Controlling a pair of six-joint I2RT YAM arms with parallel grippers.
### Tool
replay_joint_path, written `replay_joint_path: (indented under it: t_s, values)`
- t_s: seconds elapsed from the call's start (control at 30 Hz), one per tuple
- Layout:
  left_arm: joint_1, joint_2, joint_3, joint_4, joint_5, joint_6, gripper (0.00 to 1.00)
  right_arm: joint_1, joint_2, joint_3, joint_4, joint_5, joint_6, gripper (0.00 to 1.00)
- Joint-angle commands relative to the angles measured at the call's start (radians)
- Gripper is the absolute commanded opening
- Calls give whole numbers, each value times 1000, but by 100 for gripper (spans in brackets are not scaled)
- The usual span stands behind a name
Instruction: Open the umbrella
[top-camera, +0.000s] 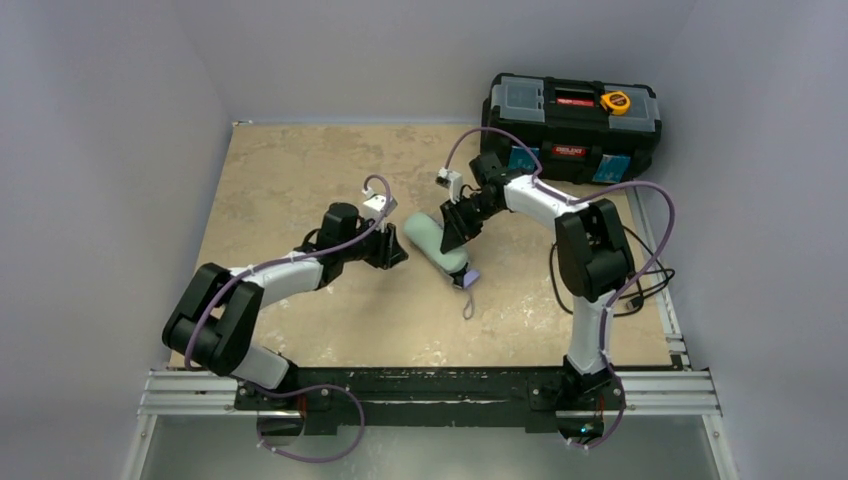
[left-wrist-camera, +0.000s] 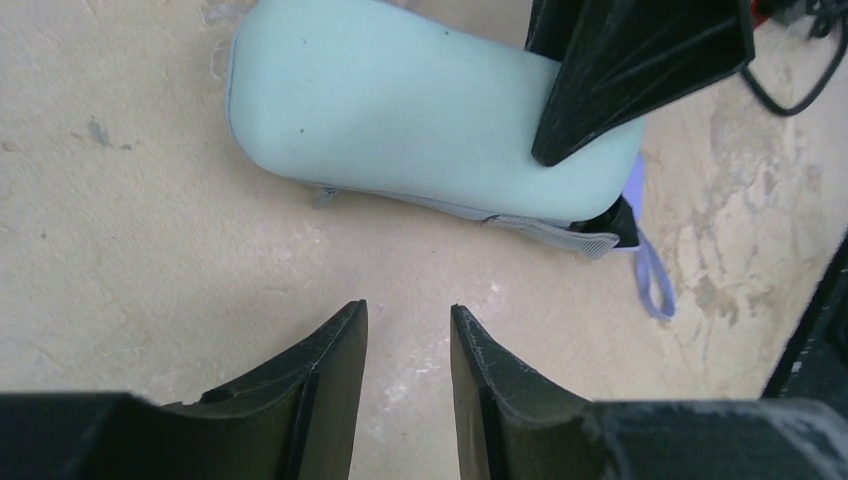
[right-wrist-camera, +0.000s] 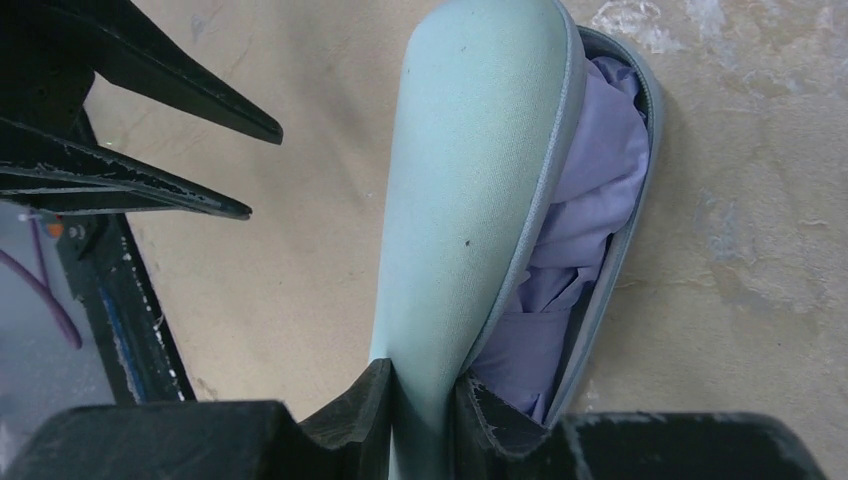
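The umbrella lies on the table inside its mint-green sleeve (top-camera: 436, 243), its lavender strap (top-camera: 468, 296) trailing toward the near side. In the right wrist view the sleeve (right-wrist-camera: 470, 180) is unzipped and folded lavender canopy (right-wrist-camera: 590, 200) shows inside. My right gripper (right-wrist-camera: 420, 392) is shut on the upper flap of the sleeve, one finger inside against the canopy. My left gripper (left-wrist-camera: 408, 312) is open and empty, just short of the sleeve (left-wrist-camera: 420, 110) on its left side; it also shows in the top view (top-camera: 397, 250). The right gripper's fingers (left-wrist-camera: 630, 70) overlap the sleeve's right end.
A black toolbox (top-camera: 570, 125) with a yellow tape measure (top-camera: 615, 101) stands at the back right, on the beige table (top-camera: 300, 180). Black cables (top-camera: 640, 280) lie by the right arm. The metal rail (top-camera: 430, 390) bounds the near edge.
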Motion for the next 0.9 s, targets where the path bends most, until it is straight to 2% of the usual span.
replay_joint_path:
  t_s: [0.0, 0.13, 0.4, 0.87]
  values:
    - [-29, -23, -51, 132, -95, 154, 35, -70, 119, 13, -126, 19, -130, 0]
    - [-69, -19, -71, 185, -121, 243, 33, -101, 194, 69, -240, -74, -198, 0]
    - [-120, 54, -75, 317, -147, 414, 30, -127, 259, 76, -332, -129, -278, 0]
    - [-211, 162, -87, 402, -141, 418, 25, -168, 292, 35, -353, -206, -237, 0]
